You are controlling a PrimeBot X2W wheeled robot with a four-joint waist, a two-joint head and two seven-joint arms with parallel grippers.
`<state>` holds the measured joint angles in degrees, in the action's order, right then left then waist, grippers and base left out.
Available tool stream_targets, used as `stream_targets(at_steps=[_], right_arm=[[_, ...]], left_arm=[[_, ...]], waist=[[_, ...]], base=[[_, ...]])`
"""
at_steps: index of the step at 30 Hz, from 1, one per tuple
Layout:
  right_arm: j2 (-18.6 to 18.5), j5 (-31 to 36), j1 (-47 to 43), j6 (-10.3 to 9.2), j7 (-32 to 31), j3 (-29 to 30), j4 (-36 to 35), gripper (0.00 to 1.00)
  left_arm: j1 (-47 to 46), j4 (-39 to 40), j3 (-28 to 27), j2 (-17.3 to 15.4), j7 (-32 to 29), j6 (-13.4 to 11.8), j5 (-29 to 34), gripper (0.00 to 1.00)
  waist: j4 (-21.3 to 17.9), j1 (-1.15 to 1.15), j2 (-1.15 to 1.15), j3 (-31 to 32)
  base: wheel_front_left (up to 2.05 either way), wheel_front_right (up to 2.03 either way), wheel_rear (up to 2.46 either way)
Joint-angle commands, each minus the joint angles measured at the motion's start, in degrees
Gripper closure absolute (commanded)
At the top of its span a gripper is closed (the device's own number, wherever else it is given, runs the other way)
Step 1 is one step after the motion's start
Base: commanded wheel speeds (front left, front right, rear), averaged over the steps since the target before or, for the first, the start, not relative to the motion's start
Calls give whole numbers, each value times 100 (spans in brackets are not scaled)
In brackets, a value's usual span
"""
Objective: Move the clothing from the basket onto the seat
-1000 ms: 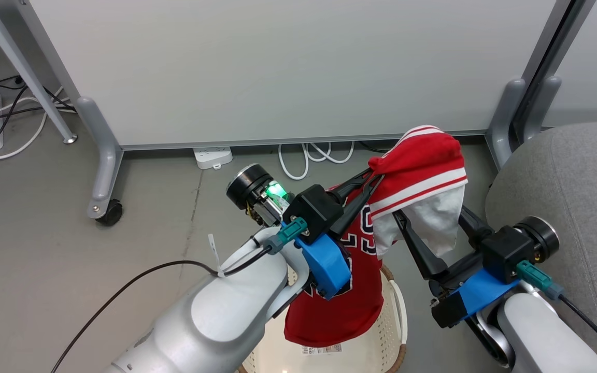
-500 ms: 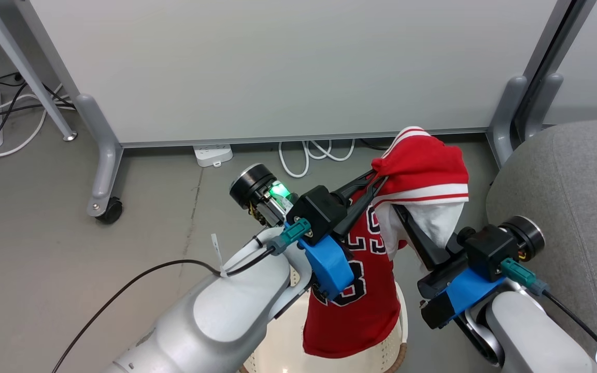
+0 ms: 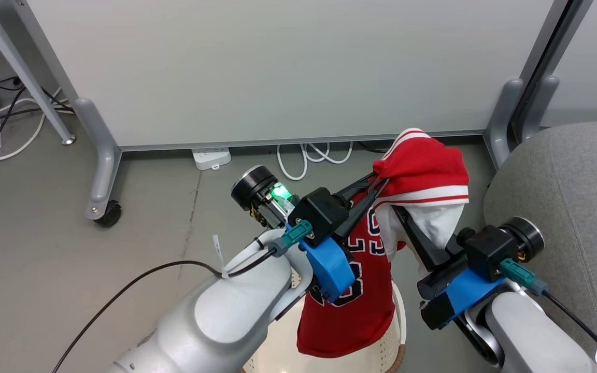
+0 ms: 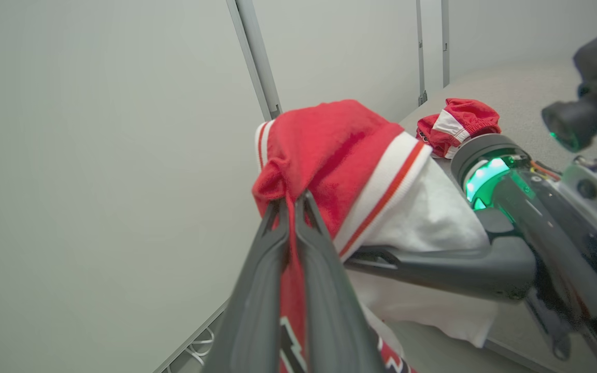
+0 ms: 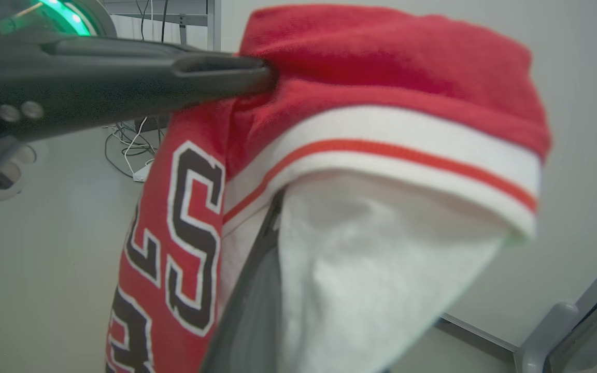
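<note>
Grey floor [image 3: 44, 259] runs under a pale partition panel [image 3: 278, 67], with white cables [image 3: 309, 155] at 12 o'clock. The left gripper [image 3: 379, 180] is clamped on a fold of the red basketball jersey [image 3: 423, 163] with black-and-white lettering, which hangs above the cream perforated plastic basket [image 3: 400, 321] at 6 o'clock. The right gripper [image 3: 403, 217] is closed on the jersey's white inside, its fingertips hidden under cloth. At 3 o'clock, the large grey upholstered seat [image 3: 578, 197] carries the red white-trimmed shorts [image 4: 456, 124].
</note>
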<state>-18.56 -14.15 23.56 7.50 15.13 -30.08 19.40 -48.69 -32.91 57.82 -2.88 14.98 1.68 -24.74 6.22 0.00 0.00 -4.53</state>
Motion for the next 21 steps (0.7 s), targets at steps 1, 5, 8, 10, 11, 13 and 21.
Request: stream_targets(at_steps=[1,5,8,10,11,13,21], right_arm=[[19,5,21,-2,2,-1,4,100],[25,10,-15,-2,2,13,-6,100],[31,12,-38,-2,2,27,-16,100],[21,5,-47,-2,2,44,-24,100],[16,2,-50,-2,2,57,-28,100],[11,1,-54,-2,2,70,-35,100],[18,27,-90,-2,2,227,-92,100]], left_arm=[[-2,17,9,-4,31,4,-28,100],[7,-4,32,-4,30,2,-31,100],[15,-8,16,-4,31,-30,-35,24],[24,38,-11,-4,30,-50,-28,0],[36,42,-11,-4,30,-49,-21,0],[44,45,-9,-6,30,-48,-13,0],[-15,15,-9,-7,30,-63,57,0]], waist=[[-1,0,0,4],[0,0,0,14],[-2,0,0,20],[-3,0,0,21],[-3,0,0,24],[-2,0,0,22],[-53,0,0,-76]], base=[[0,0,0],[0,0,0],[0,0,0],[0,0,0],[0,0,0],[0,0,0],[0,0,0]])
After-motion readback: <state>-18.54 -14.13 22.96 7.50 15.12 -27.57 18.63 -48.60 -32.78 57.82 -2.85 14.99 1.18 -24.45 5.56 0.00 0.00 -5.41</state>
